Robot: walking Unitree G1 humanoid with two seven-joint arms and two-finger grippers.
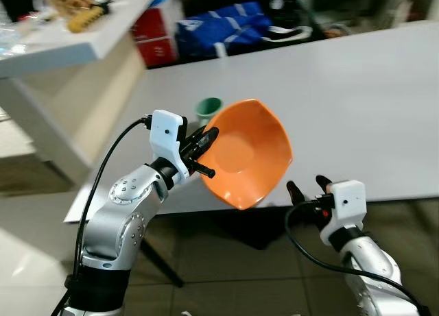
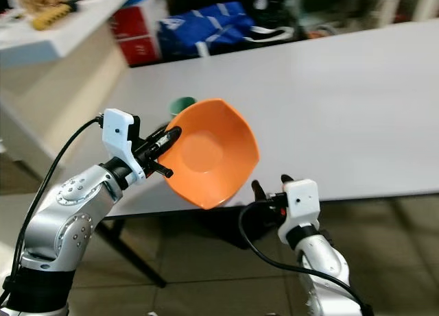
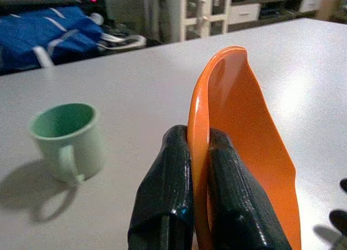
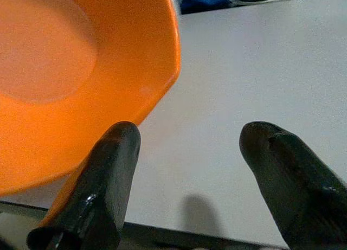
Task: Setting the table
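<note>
An orange bowl [image 1: 250, 153] hangs tilted on its edge above the near side of the white table [image 1: 357, 96]. My left gripper [image 1: 208, 139] is shut on the bowl's rim [image 3: 198, 147], one black finger on each side of it. A pale green mug [image 1: 208, 109] stands on the table just behind the bowl, handle toward me in the left wrist view [image 3: 68, 141]. My right gripper [image 1: 306, 190] is open, low at the table's front edge, below and right of the bowl, with nothing between its fingers [image 4: 92, 201].
A second white table [image 1: 62, 42] at the upper left carries food items. A blue bag [image 1: 223, 25] and a red box [image 1: 152, 35] lie beyond the table. The table's right and far parts are bare. Tiled floor lies below.
</note>
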